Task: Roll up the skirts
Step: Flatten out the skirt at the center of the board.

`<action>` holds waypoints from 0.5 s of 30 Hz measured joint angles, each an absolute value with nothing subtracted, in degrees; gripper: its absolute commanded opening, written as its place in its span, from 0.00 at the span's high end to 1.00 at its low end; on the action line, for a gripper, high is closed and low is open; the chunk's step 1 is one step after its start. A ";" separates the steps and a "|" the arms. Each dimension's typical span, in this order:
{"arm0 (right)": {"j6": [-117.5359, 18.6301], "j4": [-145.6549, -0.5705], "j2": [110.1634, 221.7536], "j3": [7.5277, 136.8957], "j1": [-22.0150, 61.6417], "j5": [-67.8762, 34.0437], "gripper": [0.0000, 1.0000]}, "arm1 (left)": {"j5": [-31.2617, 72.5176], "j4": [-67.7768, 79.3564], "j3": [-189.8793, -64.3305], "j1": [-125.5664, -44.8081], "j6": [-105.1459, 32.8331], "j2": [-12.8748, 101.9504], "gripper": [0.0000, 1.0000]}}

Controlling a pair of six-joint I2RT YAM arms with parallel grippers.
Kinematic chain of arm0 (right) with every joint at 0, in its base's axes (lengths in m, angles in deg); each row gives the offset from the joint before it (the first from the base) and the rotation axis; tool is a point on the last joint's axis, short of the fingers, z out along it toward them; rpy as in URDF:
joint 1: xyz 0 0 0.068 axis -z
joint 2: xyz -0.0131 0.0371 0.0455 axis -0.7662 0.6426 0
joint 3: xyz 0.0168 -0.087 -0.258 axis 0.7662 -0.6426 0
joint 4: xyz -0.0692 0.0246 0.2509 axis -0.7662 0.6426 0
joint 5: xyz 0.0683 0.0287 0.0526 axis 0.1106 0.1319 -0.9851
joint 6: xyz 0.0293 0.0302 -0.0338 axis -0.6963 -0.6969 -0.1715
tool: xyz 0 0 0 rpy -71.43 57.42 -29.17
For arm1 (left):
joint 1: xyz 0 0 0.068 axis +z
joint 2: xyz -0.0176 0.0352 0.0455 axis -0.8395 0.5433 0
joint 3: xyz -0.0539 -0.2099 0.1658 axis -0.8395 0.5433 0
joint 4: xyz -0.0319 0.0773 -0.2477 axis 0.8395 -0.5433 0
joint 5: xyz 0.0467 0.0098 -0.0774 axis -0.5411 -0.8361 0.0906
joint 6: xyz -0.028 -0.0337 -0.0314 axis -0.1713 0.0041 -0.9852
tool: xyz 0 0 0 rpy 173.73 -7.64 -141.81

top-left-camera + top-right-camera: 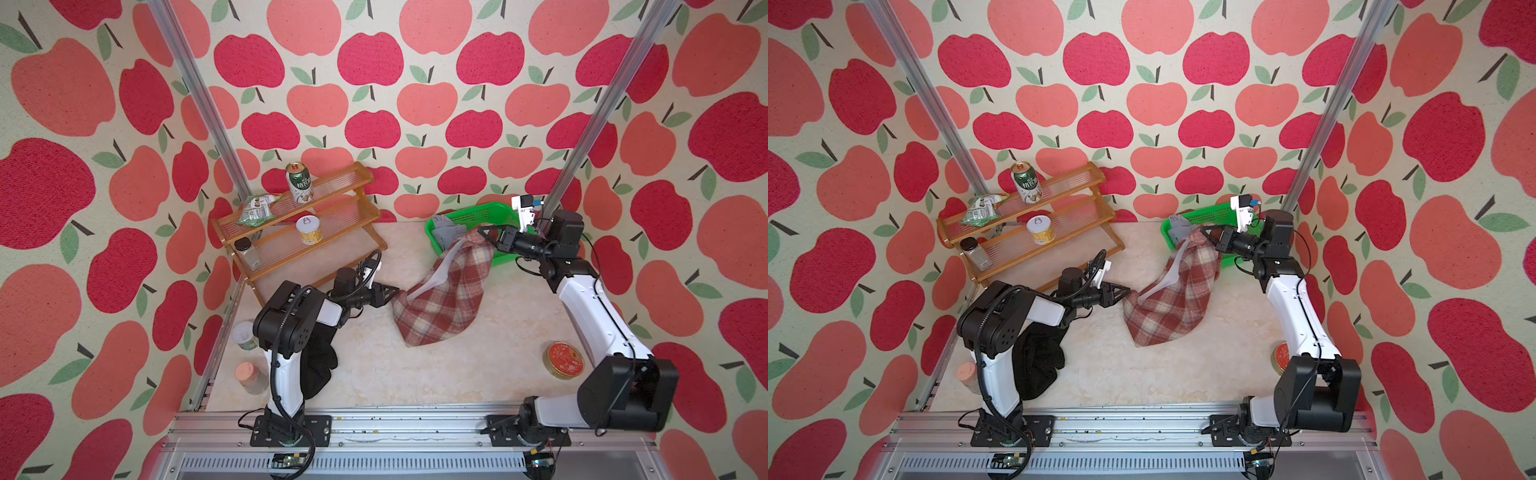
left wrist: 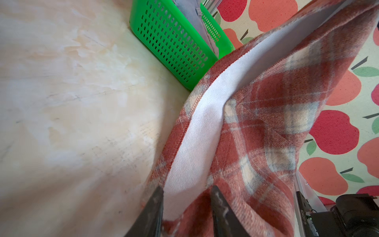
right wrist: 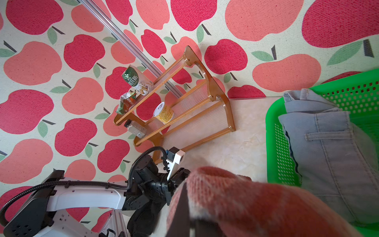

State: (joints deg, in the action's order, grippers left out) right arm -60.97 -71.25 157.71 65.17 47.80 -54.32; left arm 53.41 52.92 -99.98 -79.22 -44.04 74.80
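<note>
The right tool (image 1: 486,233) is clenched on the upper corner of the plaid skirt (image 1: 446,291), lifting it just in front of the green basket (image 1: 469,214). The left tool (image 1: 395,291) sits at the skirt's opposite, lower corner; in the left wrist view its fingers (image 2: 155,205) straddle the white lining with a gap between them, so whether it grips yet I cannot tell. The skirt's long axis runs diagonally between the two tools, sagging onto the table (image 1: 415,374). Spreading it flat probably turns on pulling those corners apart along that axis. The denim skirt (image 3: 328,143) lies in the basket, and the black skirt (image 1: 1038,365) is bunched beside the left arm's base.
</note>
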 measured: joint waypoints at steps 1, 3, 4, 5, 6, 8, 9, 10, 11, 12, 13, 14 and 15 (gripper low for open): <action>-60.82 -71.25 157.69 65.17 47.80 -54.28 1.00 | 53.65 52.96 -99.98 -79.39 -44.02 75.08 0.83; -60.71 -71.25 157.71 65.15 47.80 -54.26 1.00 | 53.89 53.14 -99.95 -79.50 -43.84 75.45 0.88; -60.62 -71.25 157.71 65.15 47.80 -54.24 1.00 | 53.87 53.16 -99.82 -79.50 -43.82 75.39 0.89; -60.60 -71.25 157.69 65.15 47.80 -54.24 1.00 | 53.85 53.16 -99.63 -79.52 -43.58 75.13 0.90; -60.60 -71.25 157.71 65.15 47.80 -54.22 1.00 | 53.72 53.09 -99.21 -79.52 -43.41 74.56 0.92; -60.60 -71.25 157.69 65.13 47.80 -53.95 1.00 | 53.33 52.07 -98.12 -79.52 -42.95 72.39 0.94; -60.60 -71.25 157.69 65.13 47.80 -53.80 1.00 | 52.74 51.19 -97.35 -79.50 -42.36 70.38 0.95; -60.62 -71.25 157.69 65.13 47.80 -53.58 1.00 | 52.23 50.34 -96.57 -79.46 -41.85 67.91 0.96; -60.62 -71.25 157.69 65.13 47.80 -53.45 1.00 | 51.62 49.40 -95.82 -79.35 -41.31 65.25 0.96; -60.62 -71.25 157.67 65.13 47.80 -53.36 1.00 | 50.70 48.13 -95.04 -79.20 -40.41 61.60 0.96; -60.62 -71.23 157.65 65.13 47.80 -53.30 1.00 | 49.78 46.80 -94.34 -79.02 -39.65 57.60 0.97; -60.62 -71.21 157.58 65.13 47.82 -53.17 1.00 | 48.93 45.33 -93.77 -78.87 -38.71 53.60 0.97; -60.65 -71.08 157.47 65.13 47.86 -52.95 1.00 | 47.73 43.41 -93.40 -78.67 -37.53 48.72 0.97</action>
State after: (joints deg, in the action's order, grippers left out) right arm -60.65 -71.08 157.47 65.13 47.86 -52.95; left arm 47.73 43.41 -93.40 -78.67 -37.53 48.72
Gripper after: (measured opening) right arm 0.054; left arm 0.059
